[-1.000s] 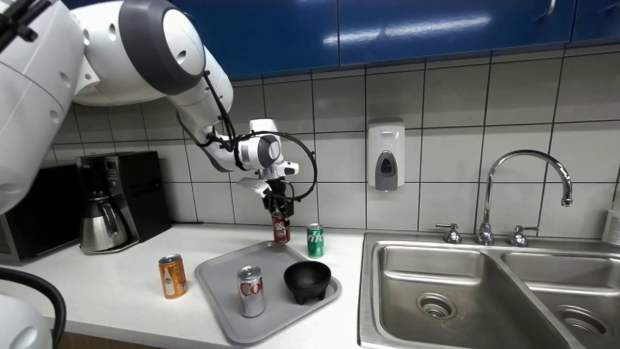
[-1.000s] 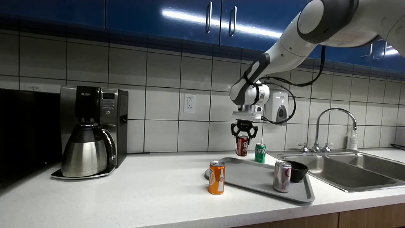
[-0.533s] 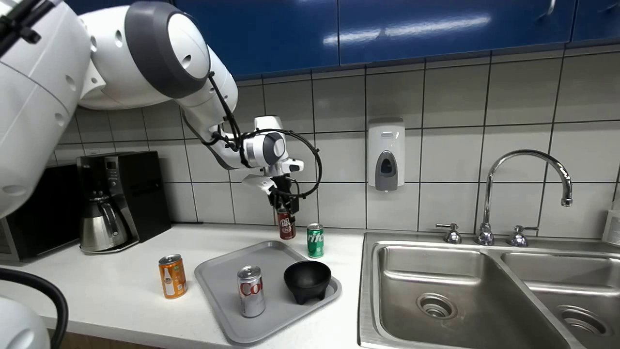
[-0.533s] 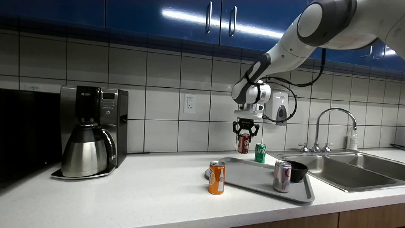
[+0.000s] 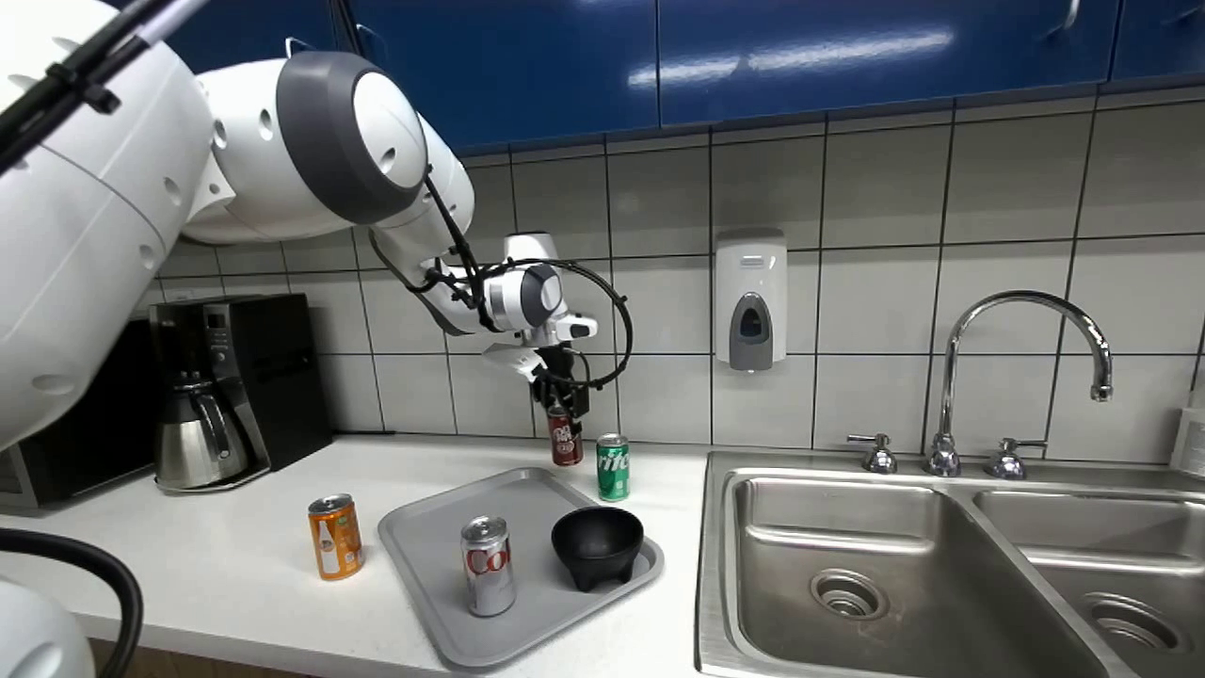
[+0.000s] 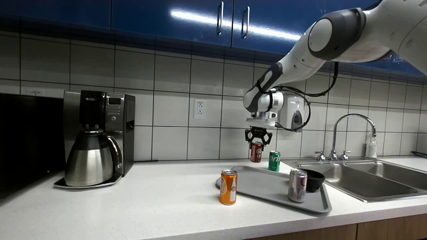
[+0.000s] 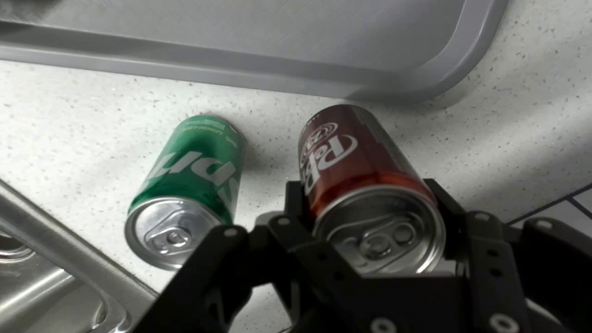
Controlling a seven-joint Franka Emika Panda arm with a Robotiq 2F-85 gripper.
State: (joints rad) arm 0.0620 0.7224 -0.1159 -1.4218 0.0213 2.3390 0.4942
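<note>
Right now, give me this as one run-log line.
gripper: closed on Dr Pepper can | can: above counter | nearby: Sprite can, gray tray

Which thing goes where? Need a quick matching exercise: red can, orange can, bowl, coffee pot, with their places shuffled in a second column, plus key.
Things
1. red can
2. orange can
3. bowl
4. coffee pot

Places
A. standing in the coffee maker
B. held in the gripper
C. on the tray
D. on the counter, off the tray

Pairs: 1-B, 2-D, 3-C, 4-A
</note>
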